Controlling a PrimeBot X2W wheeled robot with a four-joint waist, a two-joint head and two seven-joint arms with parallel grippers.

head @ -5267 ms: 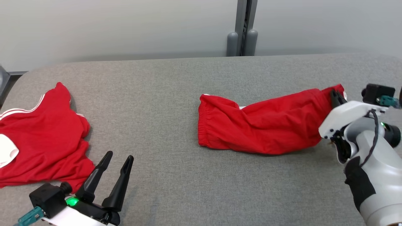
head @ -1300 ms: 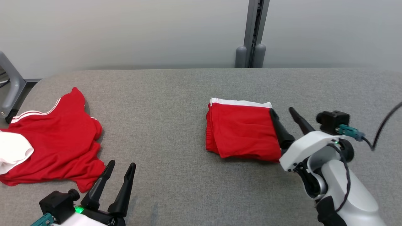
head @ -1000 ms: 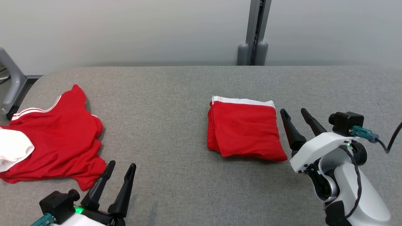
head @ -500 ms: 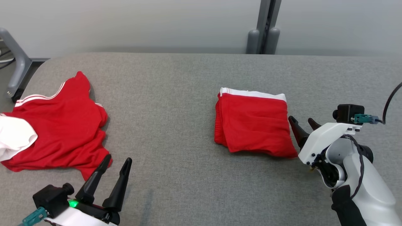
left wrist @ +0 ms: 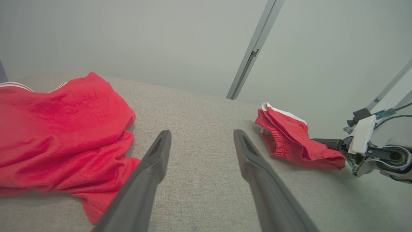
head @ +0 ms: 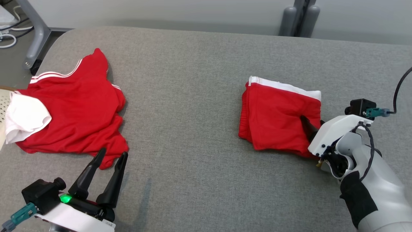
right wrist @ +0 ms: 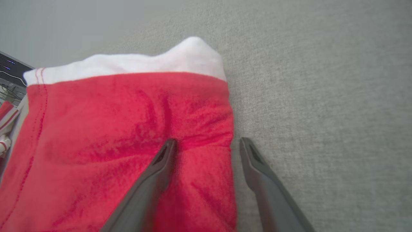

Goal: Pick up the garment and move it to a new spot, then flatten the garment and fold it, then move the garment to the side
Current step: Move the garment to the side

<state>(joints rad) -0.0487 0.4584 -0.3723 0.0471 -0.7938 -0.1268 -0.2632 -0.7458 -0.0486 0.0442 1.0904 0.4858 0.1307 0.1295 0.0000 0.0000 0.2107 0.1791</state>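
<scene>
On the grey fabric-covered table (head: 193,96), right of centre: one pair of red shorts (head: 278,120), folded to a compact rectangle. A white band runs along its far edge and the gathered waistband faces the robot's left. It lies flat on the table.

Right gripper (head: 312,120): fingers spread, straddling the near right edge of the shorts. In the right wrist view one finger (right wrist: 161,167) rests on the red cloth at a crease. The other stands over bare table just beside the cloth's edge. Nothing is pinched.

Left gripper (head: 113,152): fingers spread and empty, at the lower left over bare table, well apart from the shorts.

Left side of the table: one red jersey (head: 74,106) with white stripes, rumpled, with a white portion (head: 25,117) at its outer end. Its hem lies just beside the left gripper's fingertips.

Behind the table: grey post (head: 299,16) and grey metal leg (head: 35,35).
</scene>
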